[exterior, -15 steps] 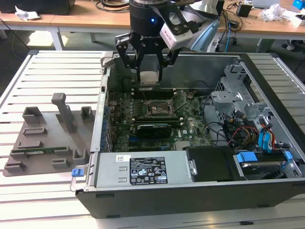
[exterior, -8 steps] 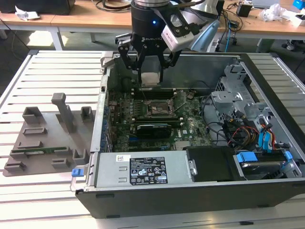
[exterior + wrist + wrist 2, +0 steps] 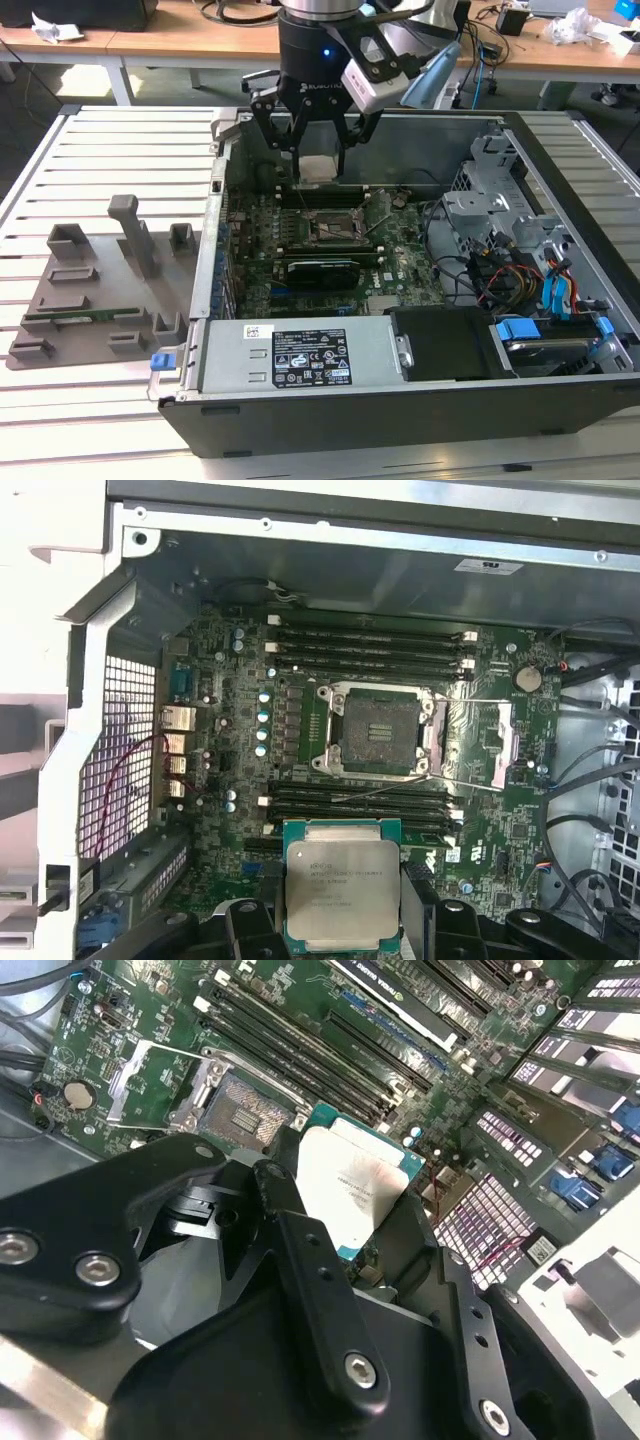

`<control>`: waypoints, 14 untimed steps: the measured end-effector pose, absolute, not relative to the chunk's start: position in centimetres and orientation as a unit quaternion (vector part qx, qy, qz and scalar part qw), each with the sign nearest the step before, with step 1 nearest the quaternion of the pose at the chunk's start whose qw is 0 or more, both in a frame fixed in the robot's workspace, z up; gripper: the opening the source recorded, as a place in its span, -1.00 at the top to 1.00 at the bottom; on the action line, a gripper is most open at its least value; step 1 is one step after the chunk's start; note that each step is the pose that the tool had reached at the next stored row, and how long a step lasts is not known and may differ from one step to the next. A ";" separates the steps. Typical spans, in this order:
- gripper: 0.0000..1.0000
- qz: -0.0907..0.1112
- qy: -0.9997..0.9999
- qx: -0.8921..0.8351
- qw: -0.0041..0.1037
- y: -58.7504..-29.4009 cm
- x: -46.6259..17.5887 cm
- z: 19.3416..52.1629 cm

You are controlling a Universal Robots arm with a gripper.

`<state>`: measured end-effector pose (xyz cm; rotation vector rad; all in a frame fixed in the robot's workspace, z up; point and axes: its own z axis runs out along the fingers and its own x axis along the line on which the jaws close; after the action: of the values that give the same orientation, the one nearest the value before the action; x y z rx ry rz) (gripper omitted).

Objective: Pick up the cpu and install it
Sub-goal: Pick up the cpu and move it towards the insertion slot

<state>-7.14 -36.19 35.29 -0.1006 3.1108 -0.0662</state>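
A: Two fingers of the gripper, what are they doing?
B: Pinching the cpu by opposite edges. Its silver plate faces both wrist views, and it is held in the air inside the open computer case.
A: And the socket?
B: It's open on the motherboard, with its retention frame swung aside. The cpu hangs near the socket, not in it.
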 end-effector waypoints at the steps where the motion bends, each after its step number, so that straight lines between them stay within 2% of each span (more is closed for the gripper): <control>1: -0.09 -0.021 0.999 -0.032 0.014 -36.2 -7.1 35.2; 14: -0.09 -0.025 0.999 -0.032 0.014 -36.2 -6.9 34.6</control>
<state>-6.92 -36.19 34.56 -0.1007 3.1108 -0.0775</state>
